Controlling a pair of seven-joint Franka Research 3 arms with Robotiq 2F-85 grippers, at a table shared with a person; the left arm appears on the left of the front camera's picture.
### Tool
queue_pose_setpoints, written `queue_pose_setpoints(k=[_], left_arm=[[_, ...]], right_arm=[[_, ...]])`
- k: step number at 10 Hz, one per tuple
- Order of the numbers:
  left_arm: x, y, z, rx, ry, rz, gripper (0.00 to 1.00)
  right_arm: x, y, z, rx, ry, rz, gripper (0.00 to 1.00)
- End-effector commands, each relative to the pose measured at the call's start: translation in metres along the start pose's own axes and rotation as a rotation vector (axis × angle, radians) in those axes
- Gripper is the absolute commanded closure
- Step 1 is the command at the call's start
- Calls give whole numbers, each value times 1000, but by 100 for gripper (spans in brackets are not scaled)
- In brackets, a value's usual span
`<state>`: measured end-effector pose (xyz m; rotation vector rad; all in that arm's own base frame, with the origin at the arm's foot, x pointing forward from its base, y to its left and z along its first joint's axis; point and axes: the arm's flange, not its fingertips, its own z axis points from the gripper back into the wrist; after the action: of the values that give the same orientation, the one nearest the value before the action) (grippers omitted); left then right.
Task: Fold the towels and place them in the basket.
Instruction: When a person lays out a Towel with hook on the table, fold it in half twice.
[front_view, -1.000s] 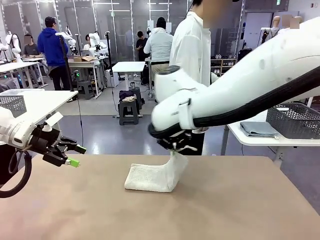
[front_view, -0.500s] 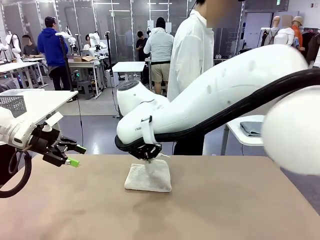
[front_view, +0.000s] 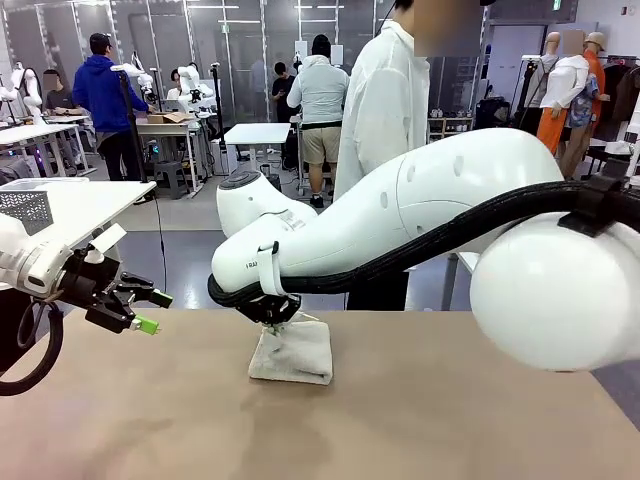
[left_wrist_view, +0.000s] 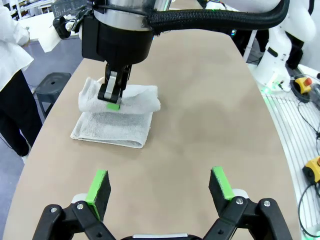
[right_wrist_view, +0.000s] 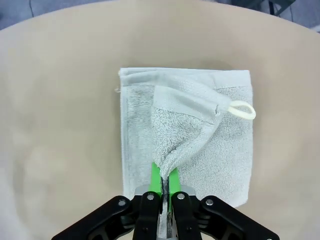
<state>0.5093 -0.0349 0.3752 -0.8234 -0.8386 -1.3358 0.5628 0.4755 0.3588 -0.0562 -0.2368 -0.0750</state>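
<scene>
A cream-white towel (front_view: 300, 358) lies folded on the tan table, a little left of centre. My right gripper (front_view: 274, 318) hangs over its left part, shut on a pinched-up fold of the towel (right_wrist_view: 200, 145), whose corner loop lies flat on top. In the left wrist view the right gripper (left_wrist_view: 114, 98) holds that fold up above the towel (left_wrist_view: 112, 127). The right gripper (right_wrist_view: 164, 175) has its green pads together with cloth between them. My left gripper (front_view: 150, 310) hovers open near the table's left edge, apart from the towel; its fingers (left_wrist_view: 98, 186) hold nothing. A grey mesh basket (front_view: 25, 210) stands on the white side table at left.
A person in a white coat (front_view: 385, 110) stands at the table's far side, behind my right arm. The big white right arm (front_view: 450, 220) crosses the right half of the front view. The table (front_view: 420, 420) is bare in front and to the right.
My right arm swung left, carrying the towel's raised right edge over onto the rest, so the towel is now a narrower fold. The left arm stayed still.
</scene>
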Motion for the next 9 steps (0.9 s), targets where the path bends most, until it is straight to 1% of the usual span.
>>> queue_pose_setpoints(k=[1, 2, 3, 4, 5, 6, 7, 8, 9], left_arm=[[2, 0, 1, 6, 2, -4, 0], [2, 0, 1, 6, 2, -4, 0], [2, 0, 1, 6, 2, -4, 0], [2, 0, 1, 6, 2, -4, 0], [2, 0, 1, 6, 2, -4, 0], [2, 0, 1, 6, 2, -4, 0], [2, 0, 1, 6, 2, -4, 0], [2, 0, 1, 6, 2, -4, 0], [2, 0, 1, 6, 2, -4, 0]], right_arm=[[-1, 7, -6, 46, 3, -51, 85], [-2, 7, -8, 60, 0, -55, 73], [-2, 7, -11, 80, -18, -72, 65], [-2, 5, -11, 109, -48, -104, 54], [-3, 3, -9, 112, -46, -105, 45], [-4, -5, -4, 107, -40, -108, 34], [-7, -19, 3, 105, -25, -97, 25], [-8, -46, 9, 113, -20, -61, 14], [-7, -75, 13, 128, 4, -40, 5]])
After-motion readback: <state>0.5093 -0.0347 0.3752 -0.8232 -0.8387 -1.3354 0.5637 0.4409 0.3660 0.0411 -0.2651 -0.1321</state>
